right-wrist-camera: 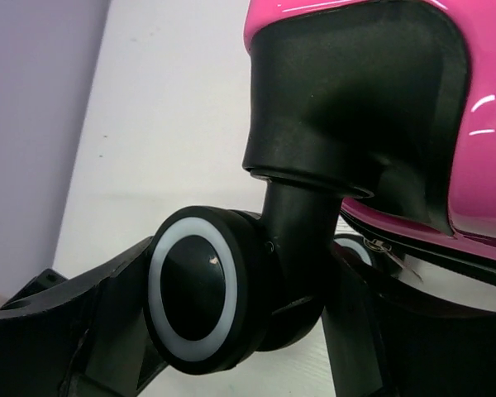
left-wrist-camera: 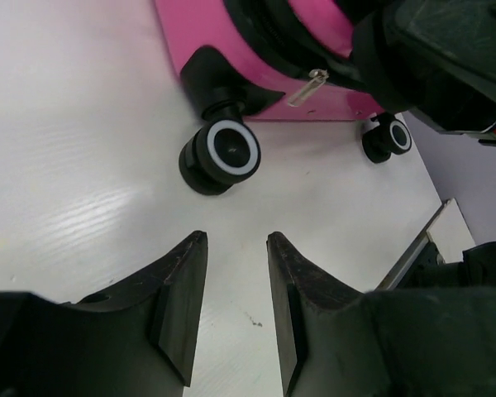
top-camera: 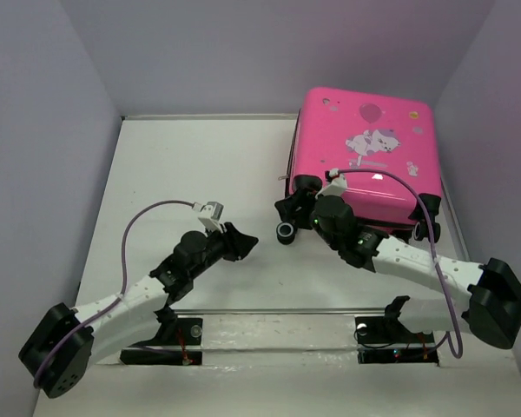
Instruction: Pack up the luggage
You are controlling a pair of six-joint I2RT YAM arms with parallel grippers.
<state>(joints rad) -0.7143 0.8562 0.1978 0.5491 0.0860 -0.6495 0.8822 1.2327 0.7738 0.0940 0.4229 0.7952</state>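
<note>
Suitcase [top-camera: 369, 156]: small, hot-pink hard shell. Closed, lying flat, printed face up. Print: white cartoon cat, pink balloon. Black zipper trim along edge; silver zipper pull [left-wrist-camera: 307, 87] hanging loose. Black wheels with white rings point toward my bases. Position: far-right part of table [top-camera: 200, 165]. Near-left wheel [right-wrist-camera: 194, 289] sits between fingers of my right claw [right-wrist-camera: 248, 314]; contact not confirmed.

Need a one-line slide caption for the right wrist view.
Wrist close-up: the right gripper straddles a black corner wheel of the pink suitcase on the white table.
</note>
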